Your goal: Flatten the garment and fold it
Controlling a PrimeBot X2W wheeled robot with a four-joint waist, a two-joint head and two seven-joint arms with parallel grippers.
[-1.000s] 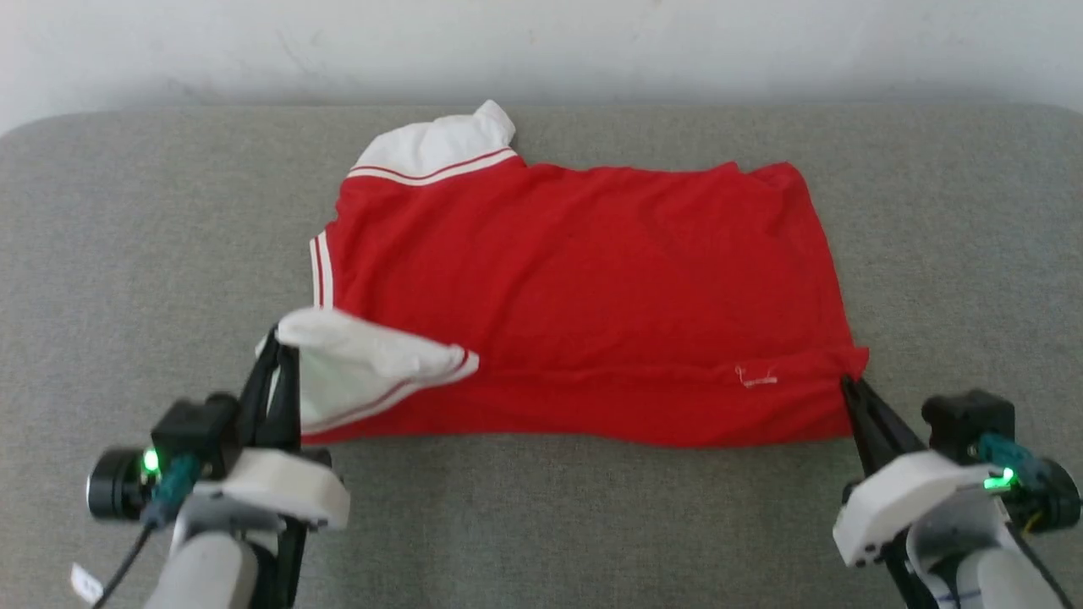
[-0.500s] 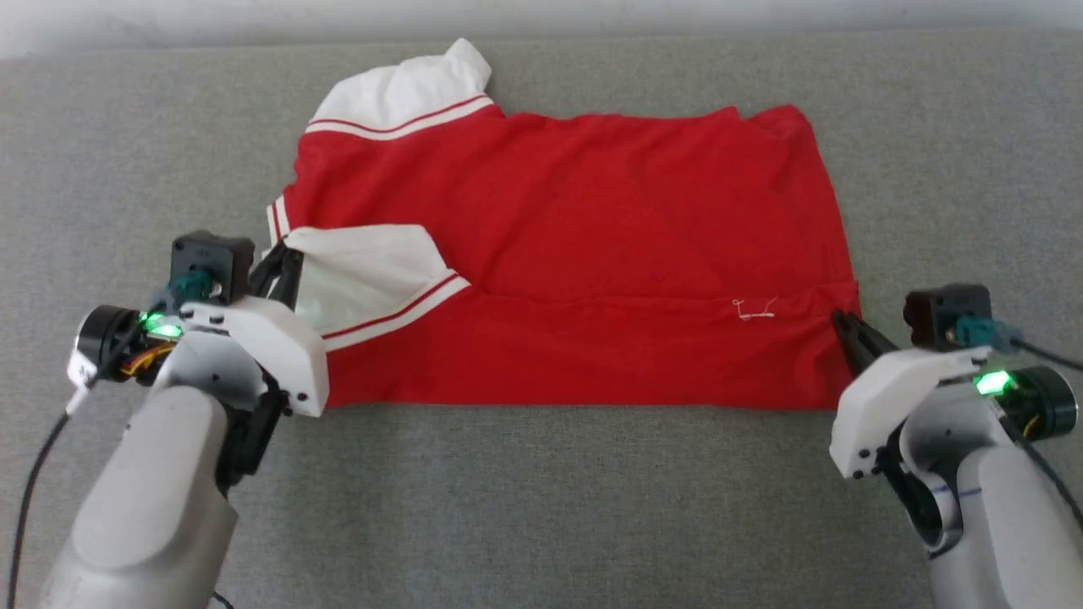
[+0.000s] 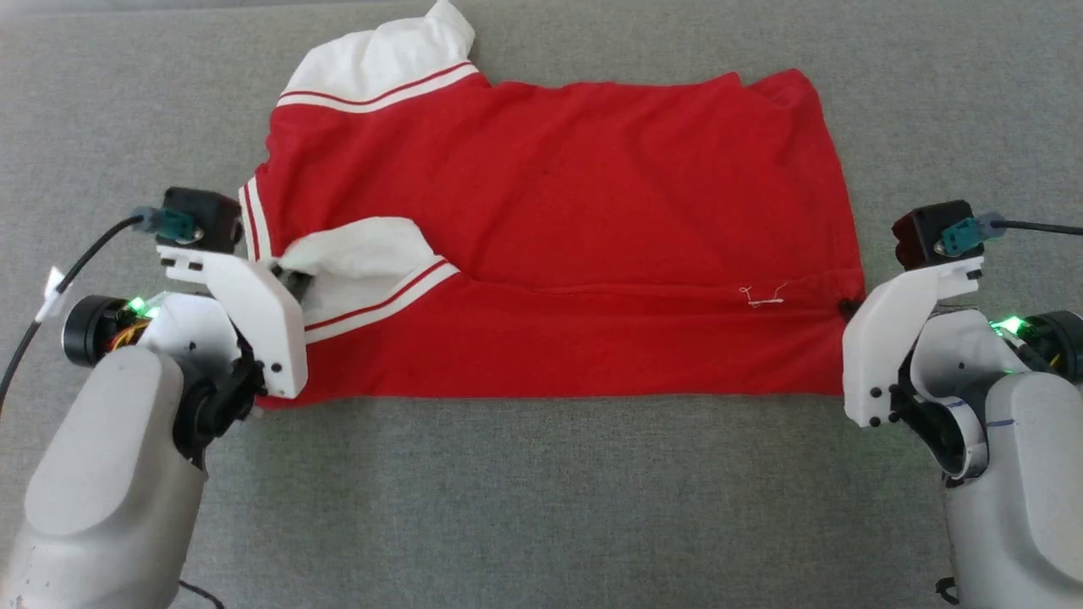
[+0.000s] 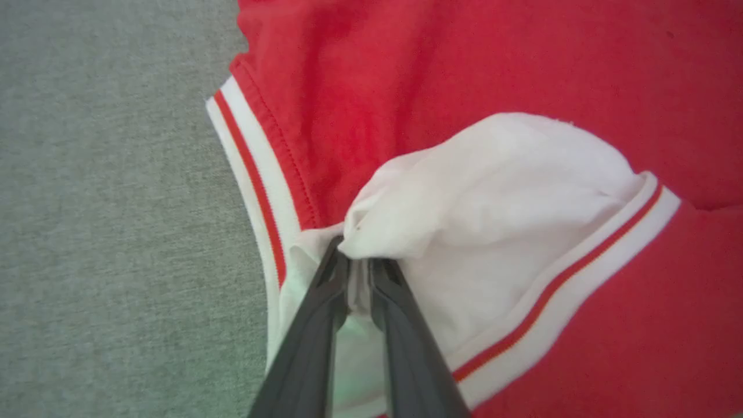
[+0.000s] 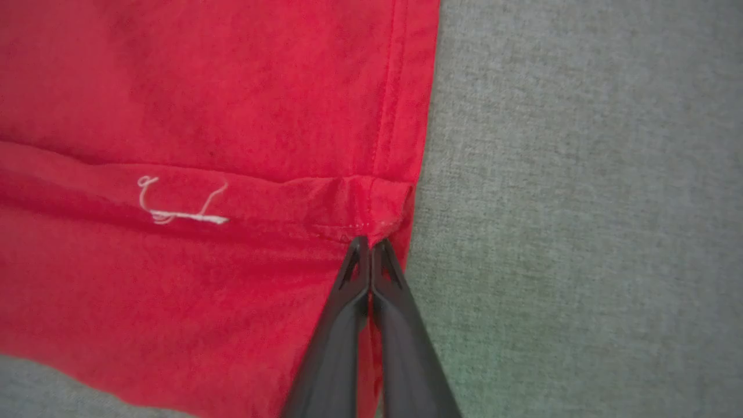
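One garment (image 3: 592, 211) is lying on one grey surface (image 3: 541, 507). Two white sleeves are showing: upper-left sleeve (image 3: 372, 63) and mid-left sleeve (image 3: 364, 254). Two grippers are showing, left gripper (image 4: 354, 264) and right gripper (image 5: 368, 244), each carrying two fingers (image 4: 313, 325). One thread (image 3: 761, 296) is lying at right.

The scene is viewed by the head camera from above, tilted down on the grey fabric surface (image 3: 541, 507). Nearly the whole garment (image 3: 592, 211) is taken in at middle distance, with the left hand (image 3: 286, 277) at the frame's left edge and the right hand (image 3: 849, 309) at its right edge. The left wrist view is taken very close, along the dark fingers (image 4: 310, 348) rising from bottom centre, onto the white sleeve (image 4: 493, 191), which is shared with the head view at centre left. The right wrist view is taken equally close, onto the hem corner (image 5: 377, 203). The loose white thread (image 5: 174, 209) at its centre left is shared with the head view, right of centre.
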